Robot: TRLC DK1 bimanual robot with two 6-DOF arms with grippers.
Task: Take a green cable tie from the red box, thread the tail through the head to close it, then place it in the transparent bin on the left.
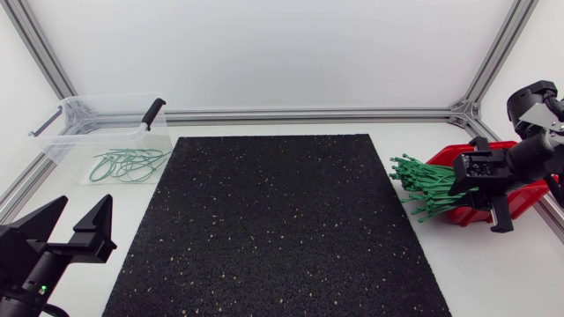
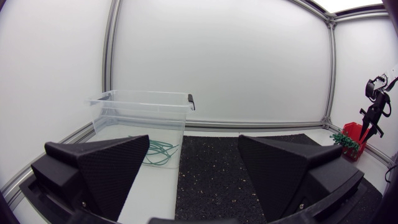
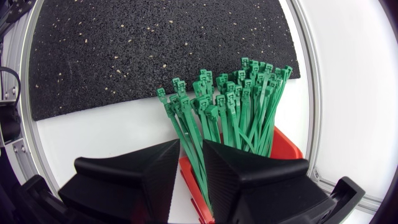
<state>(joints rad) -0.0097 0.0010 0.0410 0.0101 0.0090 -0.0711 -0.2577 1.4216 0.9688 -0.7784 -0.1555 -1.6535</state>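
Green plastic cable ties (image 3: 242, 99) bristle from red box (image 3: 287, 147) | right claw (image 3: 191, 149) over them | left claw (image 2: 194, 148) spread

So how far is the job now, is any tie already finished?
Done: several closed green loops lie in the transparent bin. In hand: the right claw is down at the bundle of ties in the red box; whether it grips one I cannot tell. The left claw is open and empty. Left: lift one tie out, thread it, drop it in the bin.
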